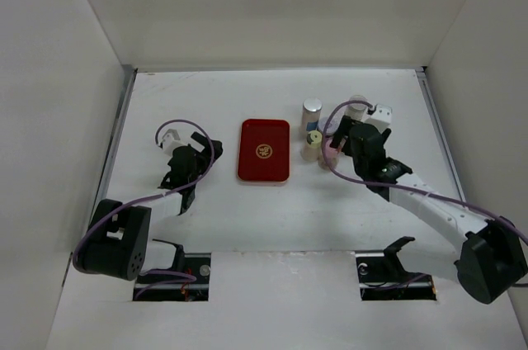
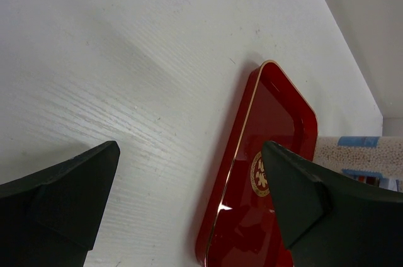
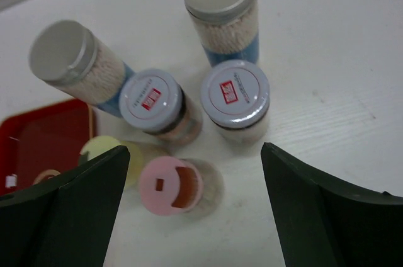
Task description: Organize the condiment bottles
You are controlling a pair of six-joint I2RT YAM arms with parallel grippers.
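Currently, right fingers (image 3: 315, 216) stand released above six bottles (image 3: 235, 94), centre frame; left fingers (image 2: 63, 198) released over table (image 2: 126, 59).

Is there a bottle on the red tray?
No, nothing stands on the red tray; the bottles are all grouped beside it, off to its right.

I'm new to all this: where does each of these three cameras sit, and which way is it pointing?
Top external: above and behind the arms, looking down at the table; both arms show.
Left wrist: just behind the open left gripper, facing along the table to the red tray.
Right wrist: just behind the open right gripper, facing down onto the condiment bottles.
Shared: both wrist views catch the red tray.
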